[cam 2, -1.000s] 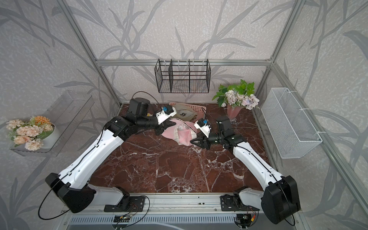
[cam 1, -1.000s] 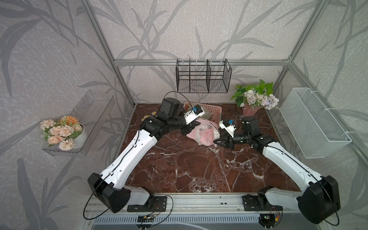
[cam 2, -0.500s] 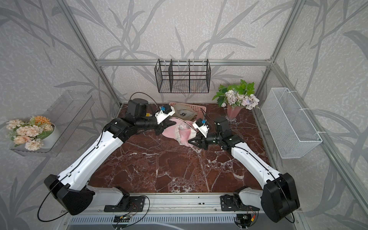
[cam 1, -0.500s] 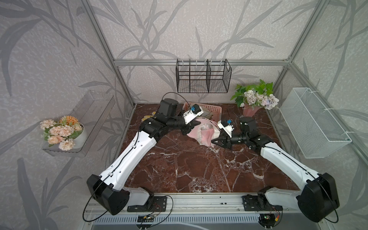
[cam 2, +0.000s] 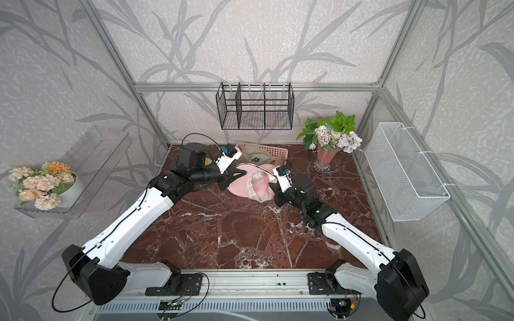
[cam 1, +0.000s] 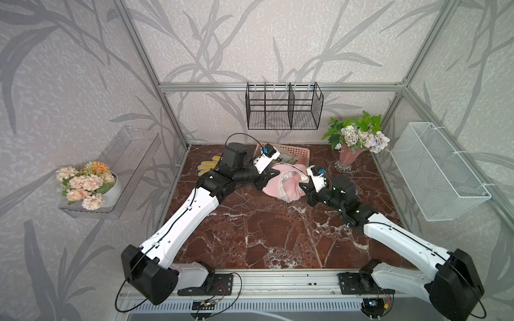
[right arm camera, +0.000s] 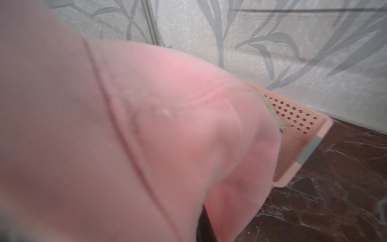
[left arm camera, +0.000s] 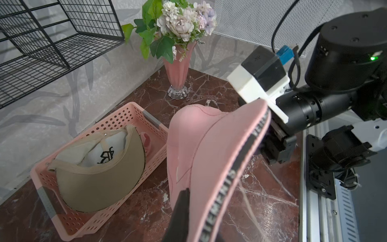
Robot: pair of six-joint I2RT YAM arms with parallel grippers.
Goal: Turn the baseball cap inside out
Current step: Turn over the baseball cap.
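Note:
The pink baseball cap (cam 1: 283, 184) (cam 2: 257, 186) hangs well above the marble table near the back, stretched between both grippers. My left gripper (cam 1: 274, 174) (cam 2: 239, 174) is shut on the brim's edge; in the left wrist view one dark finger (left arm camera: 181, 205) presses the pink brim (left arm camera: 199, 146) beside its lettered black band. My right gripper (cam 1: 303, 188) (cam 2: 274, 189) (left arm camera: 272, 146) is shut on the crown's opposite side. Pink fabric (right arm camera: 146, 125) fills the right wrist view, with only a dark sliver of finger (right arm camera: 204, 227) showing.
A pink perforated basket (cam 1: 301, 151) (left arm camera: 100, 222) holding a tan cap (left arm camera: 98, 178) sits right behind the pink cap. A pink vase of flowers (cam 1: 347, 161) stands back right, yellow gloves (cam 1: 208, 165) back left. A black wire rack (cam 1: 283, 108) hangs on the back wall.
My right gripper, already at the cap, moved toward the back, turned and closed on its crown. The left gripper stayed shut on the brim, almost in place.

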